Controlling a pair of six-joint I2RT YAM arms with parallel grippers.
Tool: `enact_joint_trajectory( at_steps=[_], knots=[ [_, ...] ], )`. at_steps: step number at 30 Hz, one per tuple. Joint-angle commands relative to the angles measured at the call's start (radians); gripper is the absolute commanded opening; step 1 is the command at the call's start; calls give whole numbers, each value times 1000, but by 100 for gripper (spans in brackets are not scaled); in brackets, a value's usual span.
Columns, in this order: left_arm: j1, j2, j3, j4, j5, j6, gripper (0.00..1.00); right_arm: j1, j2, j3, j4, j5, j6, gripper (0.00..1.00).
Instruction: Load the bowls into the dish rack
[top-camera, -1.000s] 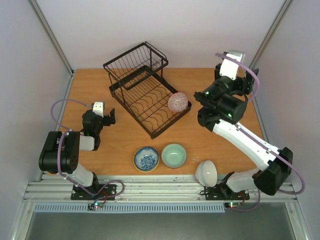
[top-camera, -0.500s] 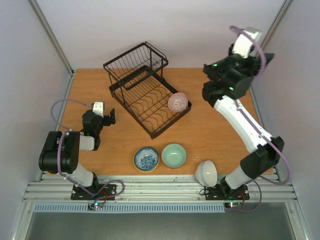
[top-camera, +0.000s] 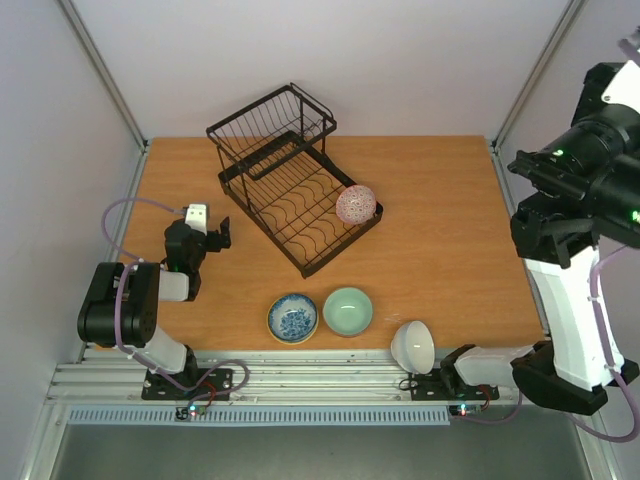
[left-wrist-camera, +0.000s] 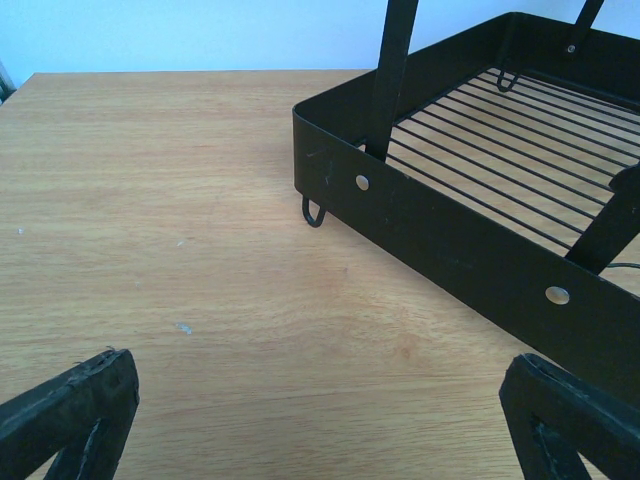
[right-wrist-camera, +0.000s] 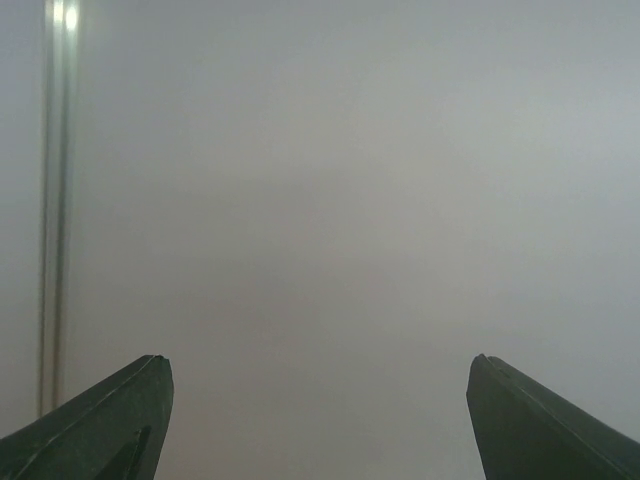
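A wooden table (top-camera: 440, 230) inside pale grey walls is carrying the whole scene. The right arm is swinging high and out past the table's right edge. A second ago it was high over the table's back right, well away from the dish rack (top-camera: 290, 190), and now the right gripper (right-wrist-camera: 320, 420) is facing only blank wall, fingers spread wide with nothing between them. Well below it and off to its left, the pink-red bowl (top-camera: 356, 204) is standing on edge at the rack's corner, unmoved through the retreat, so one bowl looks delivered. Three are waiting outside the rack: the white bowl (top-camera: 413, 346) tipped by the right arm's base, the pale green bowl (top-camera: 348, 310) and blue-and-white bowl (top-camera: 293, 317) side by side beyond it. The left gripper (left-wrist-camera: 320, 410) is idling low over the wood, fingers apart and empty, the rack's side wall just ahead to its right. It hasn't shifted. The right arm is probably resetting for the next bowl.
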Motion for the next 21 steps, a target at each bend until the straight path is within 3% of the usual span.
enact_joint_trajectory(
  at_steps=[1,7,11,13,21],
  knots=[
    [5,-7,22,32,-2,-7,99,12,21,31,-787,-103,420,82],
    [4,-7,22,32,-3,-7,99,96,8,-35,-1410,-226,814,81],
    [4,-7,22,32,-3,-7,99,172,-37,-25,-1789,-554,1149,81],
    [4,-7,22,31,-2,-7,99,156,-75,-63,-1820,-715,1250,81],
    [4,-7,21,31,-3,-7,99,-11,-9,-277,-1699,-1039,1455,82]
  ],
)
